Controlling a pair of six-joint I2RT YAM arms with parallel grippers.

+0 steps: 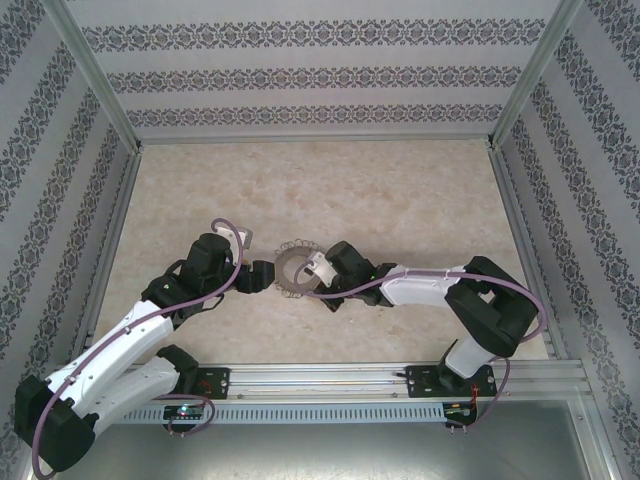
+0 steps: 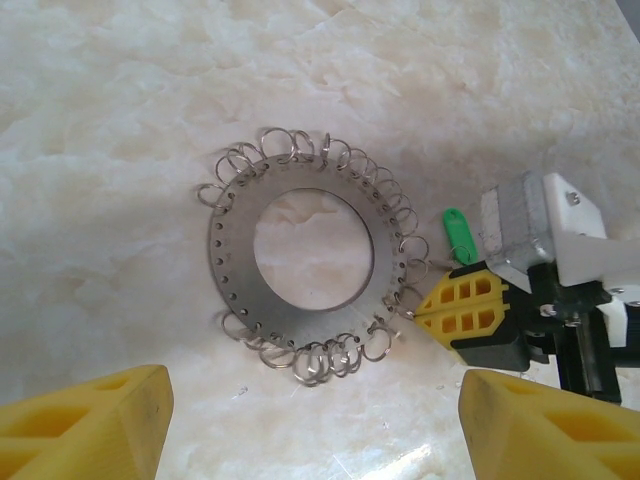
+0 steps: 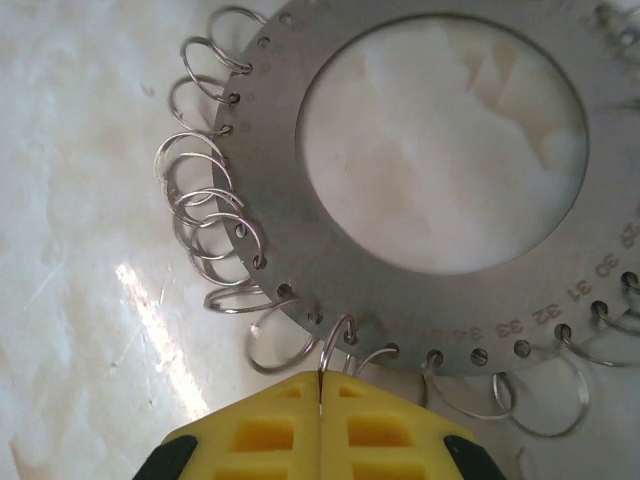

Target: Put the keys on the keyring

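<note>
The keyring (image 2: pixel 232 255) is dark grey, loops silvery, table (image 2: pixel 100 100) cream and marbled. Beside the keyring, a bright green key (image 2: pixel 456 232) shows.

Small numbers are stamped along the outer edge of the flat dark-grey metal ring (image 3: pixel 400 305), one beside each of its small holes (image 3: pixel 522 348). 30, 31, 32, 33 and 34 can be read; the neighbouring figures are too blurred.

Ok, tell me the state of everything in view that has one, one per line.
keyring: lying flat on the table, not gripped.
left gripper: open, over the keyring, empty.
right gripper: shut, fingertips at the keyring's rim.
key: green head sticking out from behind the right gripper, lying on the table.
</note>
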